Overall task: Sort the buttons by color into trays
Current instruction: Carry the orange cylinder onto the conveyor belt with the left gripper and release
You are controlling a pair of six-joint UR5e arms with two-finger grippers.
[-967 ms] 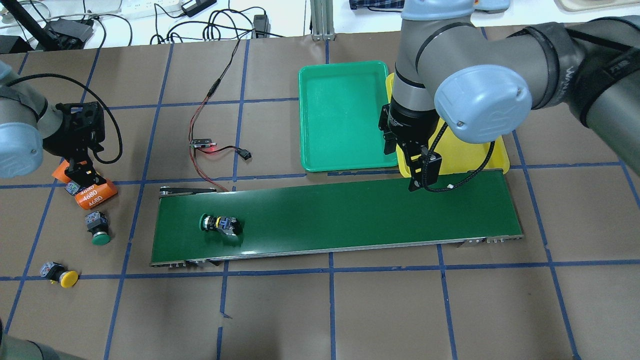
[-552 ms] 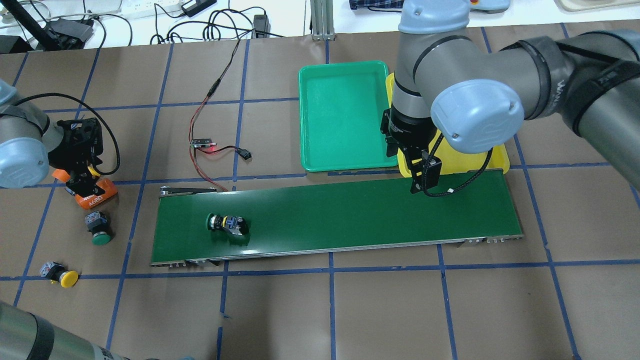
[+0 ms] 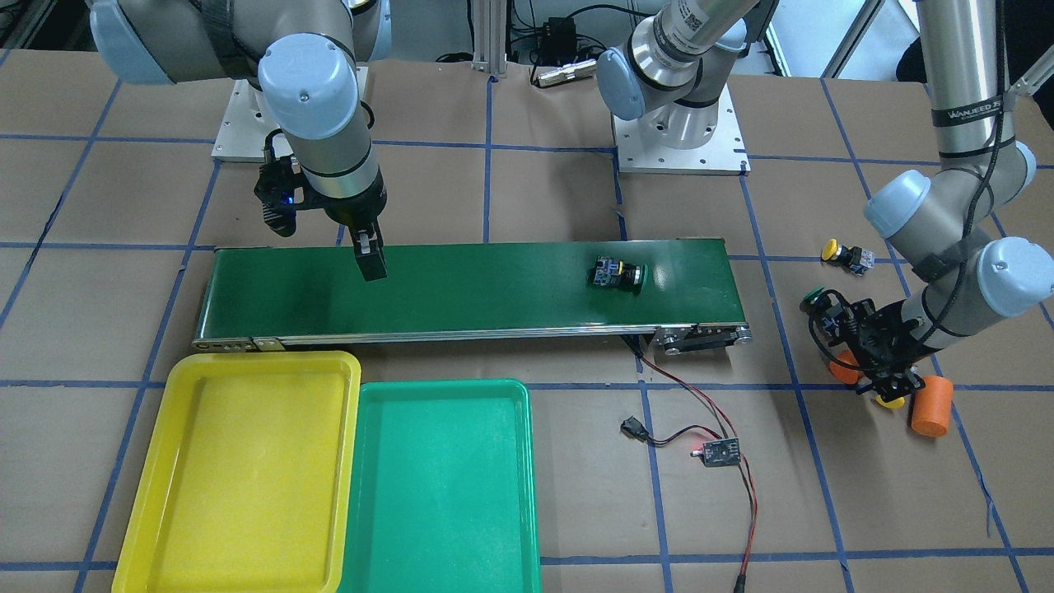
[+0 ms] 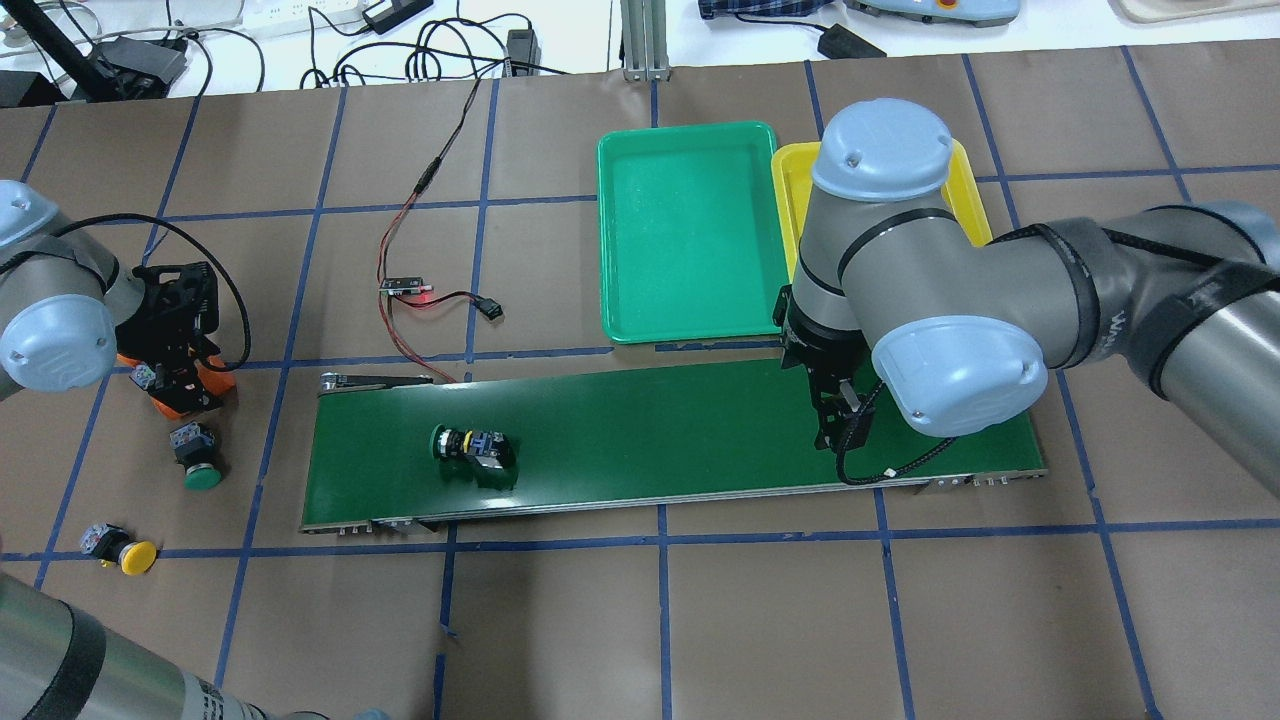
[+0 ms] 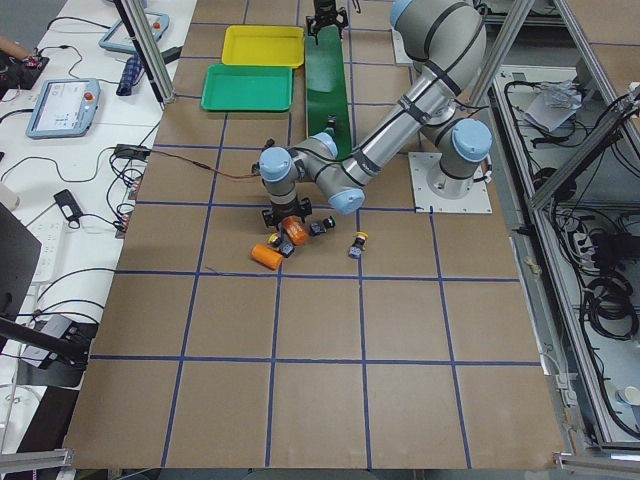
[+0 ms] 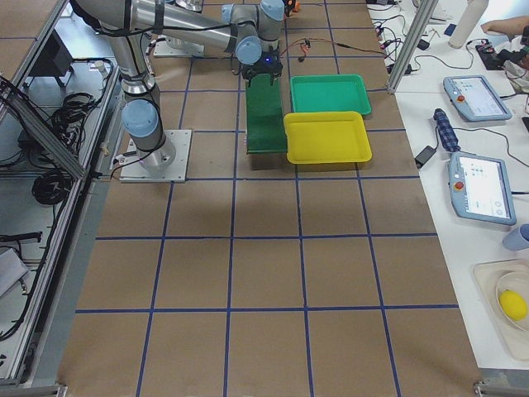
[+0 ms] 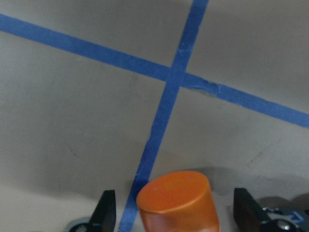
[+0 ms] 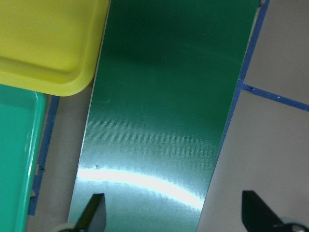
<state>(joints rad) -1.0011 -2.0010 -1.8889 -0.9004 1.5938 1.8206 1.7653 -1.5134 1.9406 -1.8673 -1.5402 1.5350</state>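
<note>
The left gripper (image 7: 174, 203) hangs with fingers spread either side of an orange cylinder (image 7: 177, 200), not touching it. The right gripper (image 8: 172, 203) hovers, fingers wide apart, over the conveyor belt (image 4: 650, 430) (at its tray end). One belt button (image 4: 470, 445), green, lies on the conveyor. A green button (image 4: 196, 458) and a yellow button (image 4: 122, 549) sit on the table (image 4: 700, 620). A fourth button (image 3: 889, 401), seemingly yellow, is half hidden under the left gripper. The green tray (image 4: 690, 230) and yellow tray (image 3: 247, 461) lie side by side.

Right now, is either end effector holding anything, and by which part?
Nothing is held. The left end effector is open around an orange cylinder, with gaps on both sides; the right end effector is open over the conveyor belt.
</note>
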